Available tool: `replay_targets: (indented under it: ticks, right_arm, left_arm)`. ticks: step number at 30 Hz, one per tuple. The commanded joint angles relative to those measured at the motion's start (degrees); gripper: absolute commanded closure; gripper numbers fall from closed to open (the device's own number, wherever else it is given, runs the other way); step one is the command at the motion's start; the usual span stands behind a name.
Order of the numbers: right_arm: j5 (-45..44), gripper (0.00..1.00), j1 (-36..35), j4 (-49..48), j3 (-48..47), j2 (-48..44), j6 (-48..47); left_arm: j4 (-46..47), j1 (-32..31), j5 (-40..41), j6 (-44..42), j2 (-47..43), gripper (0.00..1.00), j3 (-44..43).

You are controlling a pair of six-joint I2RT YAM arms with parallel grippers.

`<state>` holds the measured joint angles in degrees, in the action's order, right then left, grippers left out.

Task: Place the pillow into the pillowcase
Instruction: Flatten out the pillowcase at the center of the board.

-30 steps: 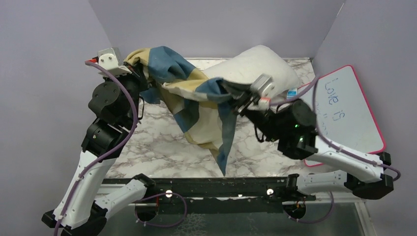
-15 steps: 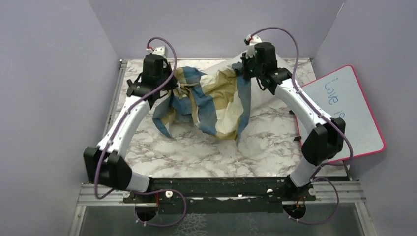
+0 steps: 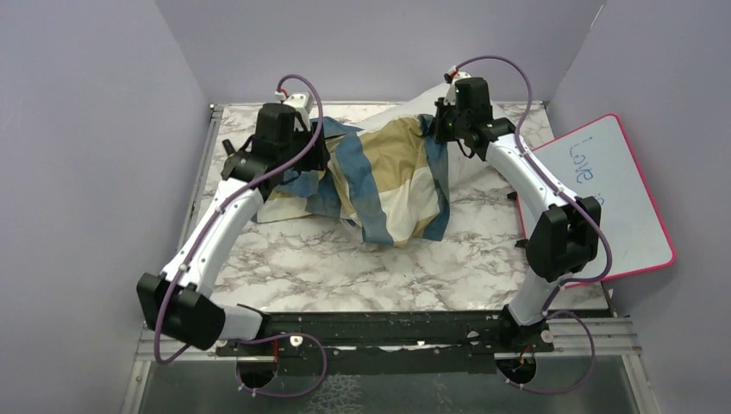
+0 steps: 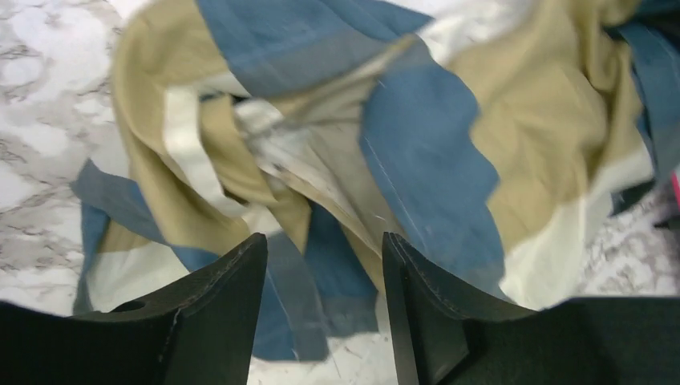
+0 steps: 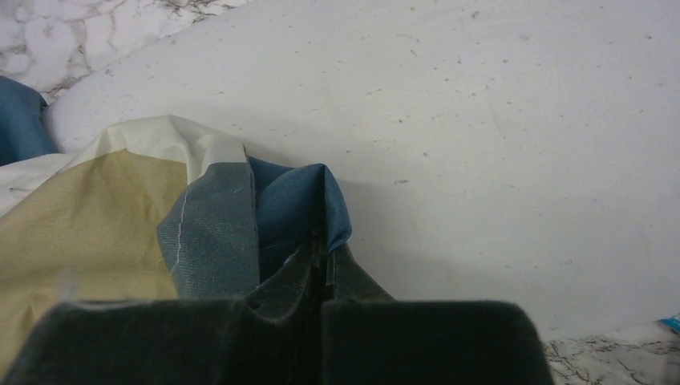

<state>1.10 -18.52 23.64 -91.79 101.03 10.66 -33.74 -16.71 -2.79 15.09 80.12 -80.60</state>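
The blue, tan and cream pillowcase (image 3: 388, 181) lies rumpled across the back middle of the table, draped over most of the off-white pillow (image 3: 470, 164). My left gripper (image 4: 325, 249) hovers open just above the pillowcase (image 4: 417, 136) at its left end, with nothing pinched between the fingers. At the right end my right gripper (image 5: 325, 261) is shut on a blue fold of the pillowcase (image 5: 293, 208), held right against the speckled pillow (image 5: 497, 136). In the top view, my right gripper (image 3: 444, 125) sits over the pillow's back edge.
A pink-rimmed whiteboard (image 3: 616, 198) with handwriting leans at the right side. Purple walls close in the left, back and right. The marble table (image 3: 345, 267) runs to a black rail at the near edge.
Both arms came down lower over the table, and the pillowcase dropped from hanging in the air onto the pillow. My left gripper opened and let go of the cloth.
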Motion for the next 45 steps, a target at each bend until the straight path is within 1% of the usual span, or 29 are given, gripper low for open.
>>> replay_targets:
  ticks: [1, 3, 7, 11, 13, 15, 16, 17, 18, 19, 20, 21, 23, 26, 28, 30, 32, 35, 38, 42, 45]
  right_arm:
    - [0.8, 0.99, 0.1, -2.0, -1.6, -0.6, 0.9]
    - [0.4, 0.99, 0.1, -2.4, -1.0, -1.0, 0.6]
    - [0.8, 1.00, 0.0, -3.0, -0.3, -1.7, 0.0]
    - [0.8, 1.00, 0.1, -3.2, 0.0, -1.9, -0.2]
    - [1.2, 0.99, 0.1, -3.3, 0.2, -2.1, -0.2]
    - [1.9, 0.99, 0.1, -3.4, 0.3, -2.2, -0.2]
    - [2.1, 1.00, 0.0, -3.5, 0.3, -2.3, -0.1]
    - [2.3, 1.00, 0.1, -3.6, 0.4, -2.4, -0.1]
    - [2.3, 1.00, 0.0, -3.7, 0.3, -2.5, -0.2]
    - [2.1, 1.00, 0.0, -3.7, 0.3, -2.8, -0.3]
    - [1.9, 0.99, 0.1, -3.4, 0.0, -3.0, -0.4]
    - [1.4, 0.99, 0.0, -3.0, -0.4, -3.6, -0.6]
    - [-0.6, 0.99, 0.1, -2.0, -1.7, -5.5, -0.6]
    - [-6.1, 0.99, 0.1, -5.0, -0.4, -12.5, -0.8]
    - [-9.9, 0.99, 0.1, -9.2, 2.5, -18.5, -1.2]
    - [-13.4, 0.99, 0.1, -13.2, 5.6, -24.5, -1.6]
    - [-16.5, 0.99, 0.1, -16.4, 8.4, -29.8, -2.4]
    - [-18.5, 0.99, 0.1, -21.1, 12.2, -36.9, -3.3]
    - [-17.4, 0.99, 0.1, -25.9, 15.3, -42.5, -4.1]
    - [-15.4, 0.99, 0.1, -24.8, 14.5, -45.8, -4.2]
    - [-14.5, 0.99, 0.1, -23.0, 13.0, -46.6, -3.8]
  left_arm:
    - [-0.8, -2.5, 4.6, -2.2, -5.5, 0.40, 8.4]
    - [-0.8, -2.5, 5.4, -3.0, -6.5, 0.36, 10.1]
    - [-0.2, -2.5, 5.9, -3.7, -7.1, 0.33, 12.4]
    - [0.3, -2.6, 2.8, -4.4, -4.7, 0.30, 12.5]
    - [0.6, -2.7, 3.4, -4.4, -3.7, 0.30, 13.0]
    - [1.6, -2.8, 5.6, -4.7, -3.0, 0.30, 14.2]
    - [1.9, -2.8, 6.6, -5.0, -2.6, 0.31, 14.5]
    - [2.0, -2.8, 7.7, -5.3, -2.2, 0.36, 14.4]
    - [2.0, -2.8, 9.0, -5.3, -2.0, 0.49, 14.1]
    - [1.7, -2.8, 10.9, -5.2, -2.3, 0.65, 13.6]
    - [1.1, -2.8, 14.0, -5.2, -2.9, 0.78, 12.5]
    - [0.3, -2.8, 16.5, -5.4, -3.9, 0.87, 10.7]
    - [-2.3, -2.8, 22.4, -6.5, -6.1, 1.00, 4.6]
    - [-3.8, -2.8, 32.7, -9.4, -10.2, 1.00, -5.8]
    - [-1.4, -2.8, 39.4, -12.0, -13.6, 1.00, -10.2]
    - [3.4, -2.8, 44.6, -15.7, -16.8, 1.00, -11.8]
    - [9.8, -2.8, 48.4, -20.2, -20.2, 1.00, -11.3]
    - [18.0, -2.8, 50.7, -25.5, -23.9, 1.00, -10.2]
    - [20.3, -2.8, 51.6, -27.9, -25.1, 1.00, -11.7]
    - [20.8, -2.8, 52.9, -30.1, -26.2, 1.00, -13.1]
    - [21.6, -2.8, 53.2, -31.2, -27.7, 1.00, -12.5]
